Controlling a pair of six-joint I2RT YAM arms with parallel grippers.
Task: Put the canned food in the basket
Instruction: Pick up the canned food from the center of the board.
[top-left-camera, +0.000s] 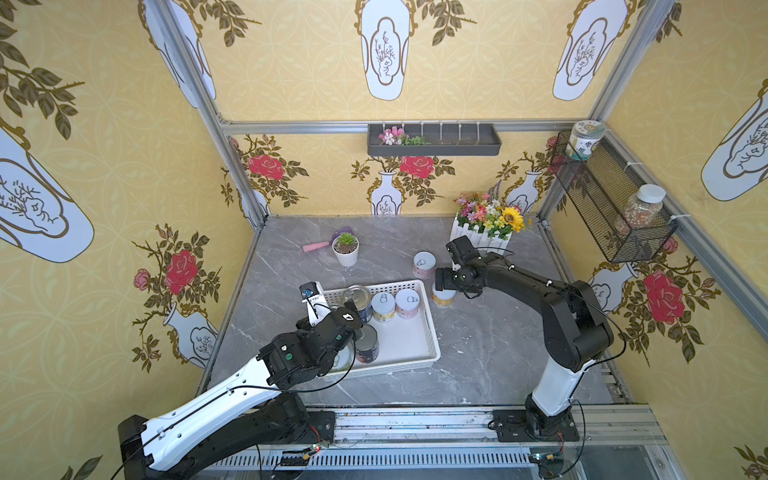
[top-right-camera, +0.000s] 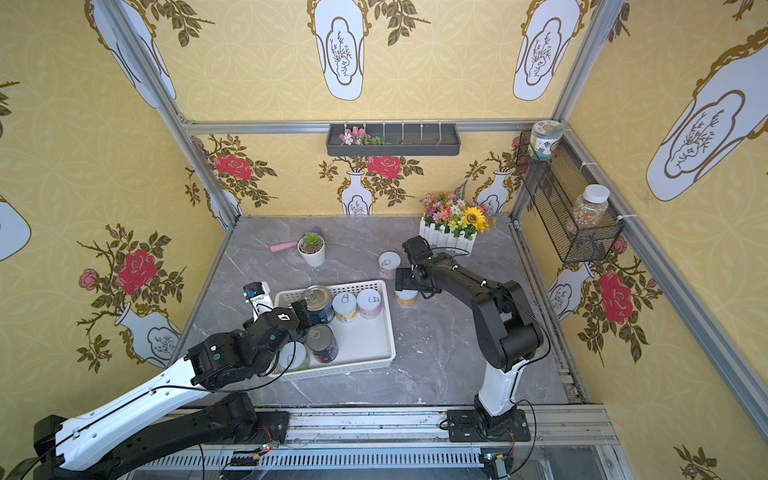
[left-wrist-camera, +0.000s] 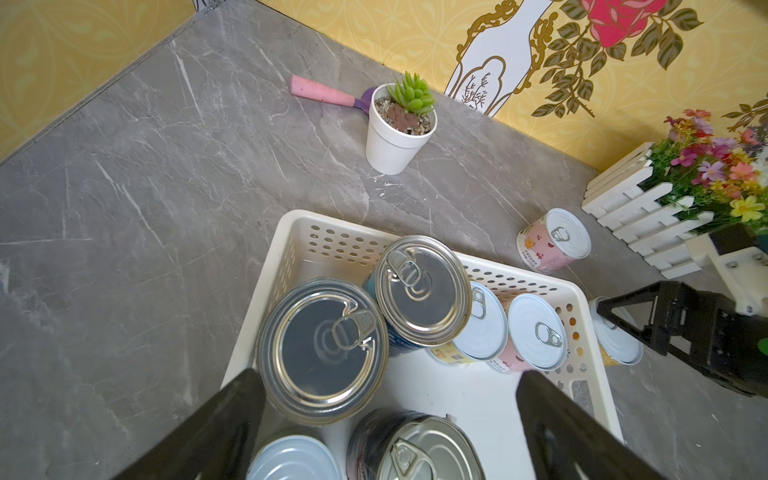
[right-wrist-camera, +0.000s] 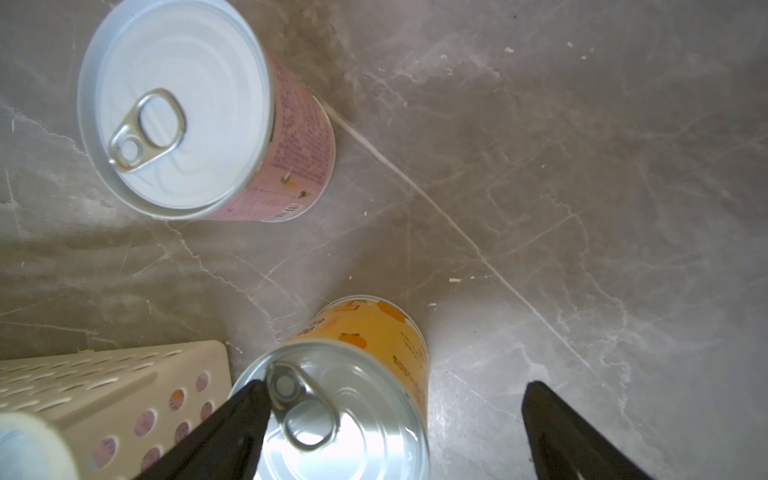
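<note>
Basket (top-left-camera: 405, 345) holding six cans (left-wrist-camera: 422, 291), pink can (top-left-camera: 424, 264) and yellow can (top-left-camera: 444, 297) outside, both jaws released.

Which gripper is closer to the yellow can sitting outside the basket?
Right. The right gripper hovers open just over the yellow can; the left gripper is open above the cans inside the basket.

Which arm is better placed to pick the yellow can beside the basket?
Right: the right gripper hangs open just above the yellow can; the left gripper is over the basket, farther off.
</note>
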